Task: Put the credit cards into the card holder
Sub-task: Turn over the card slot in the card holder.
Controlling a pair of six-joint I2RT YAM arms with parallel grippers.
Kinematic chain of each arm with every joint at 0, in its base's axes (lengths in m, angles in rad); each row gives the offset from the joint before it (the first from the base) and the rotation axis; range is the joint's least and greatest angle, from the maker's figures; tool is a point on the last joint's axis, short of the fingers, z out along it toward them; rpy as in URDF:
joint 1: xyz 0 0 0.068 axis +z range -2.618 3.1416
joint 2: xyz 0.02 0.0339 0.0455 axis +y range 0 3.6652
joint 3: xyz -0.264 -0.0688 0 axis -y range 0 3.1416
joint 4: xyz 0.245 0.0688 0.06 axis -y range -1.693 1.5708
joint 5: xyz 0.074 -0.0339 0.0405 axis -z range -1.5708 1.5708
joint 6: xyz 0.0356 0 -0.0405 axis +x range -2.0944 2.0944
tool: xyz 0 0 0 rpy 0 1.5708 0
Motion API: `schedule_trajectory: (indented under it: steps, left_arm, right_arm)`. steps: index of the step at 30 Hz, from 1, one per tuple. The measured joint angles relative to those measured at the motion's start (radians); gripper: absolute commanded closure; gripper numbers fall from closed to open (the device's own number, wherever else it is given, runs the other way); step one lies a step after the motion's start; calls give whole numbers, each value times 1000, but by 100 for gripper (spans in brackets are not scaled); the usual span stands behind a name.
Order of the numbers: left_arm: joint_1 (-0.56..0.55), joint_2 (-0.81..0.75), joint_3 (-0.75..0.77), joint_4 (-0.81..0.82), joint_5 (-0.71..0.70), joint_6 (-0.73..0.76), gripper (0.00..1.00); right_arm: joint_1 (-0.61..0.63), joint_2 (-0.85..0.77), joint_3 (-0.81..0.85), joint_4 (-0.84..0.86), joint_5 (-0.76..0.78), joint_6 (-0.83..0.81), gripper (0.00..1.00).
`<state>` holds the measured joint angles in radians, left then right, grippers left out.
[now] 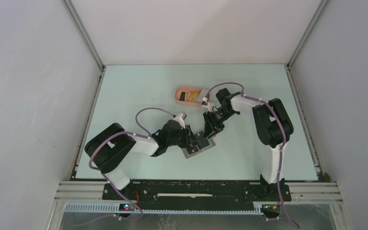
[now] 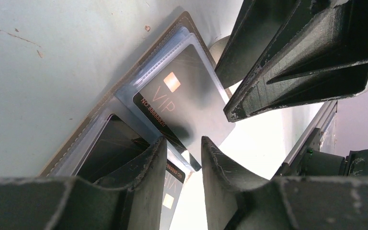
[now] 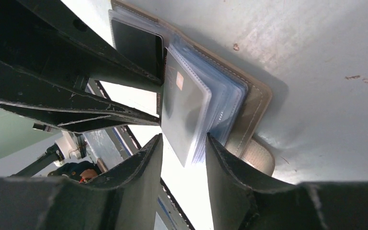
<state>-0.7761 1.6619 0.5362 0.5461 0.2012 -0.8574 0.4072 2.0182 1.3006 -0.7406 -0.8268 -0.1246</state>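
The card holder [image 1: 200, 149] lies open on the table, its clear sleeves [image 3: 220, 96] fanned above the grey cover [image 3: 258, 98]. A black VIP credit card [image 2: 187, 96] sits partly inside one sleeve, its lower corner between my left gripper's [image 2: 184, 146] parted fingers. What looks like a second VIP card [image 2: 171, 187] shows beside the left finger; it may be a reflection. My right gripper [image 3: 184, 141] straddles the corner of the sleeve stack, its fingers apart. Both grippers meet over the holder [image 1: 201, 136]. More cards [image 1: 191, 95] lie in the pink tray.
The salmon-pink tray [image 1: 178, 91] stands behind the holder, close to the right arm's wrist. The holder's snap strap [image 3: 258, 155] juts out beside my right finger. White walls and metal frame rails [image 1: 86, 120] border the table.
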Motion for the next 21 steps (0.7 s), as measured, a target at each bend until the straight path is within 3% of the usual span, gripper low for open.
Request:
schedule_trajectory:
  steps: [13, 21]
  left_arm:
    - [11, -2, -6, 22, 21, -17, 52]
    - [41, -3, -62, 130, 69, -70, 48]
  right_arm:
    - [-3, 0, 0, -6, -109, -11, 60]
    - [-9, 0, 0, -17, -210, -11, 61]
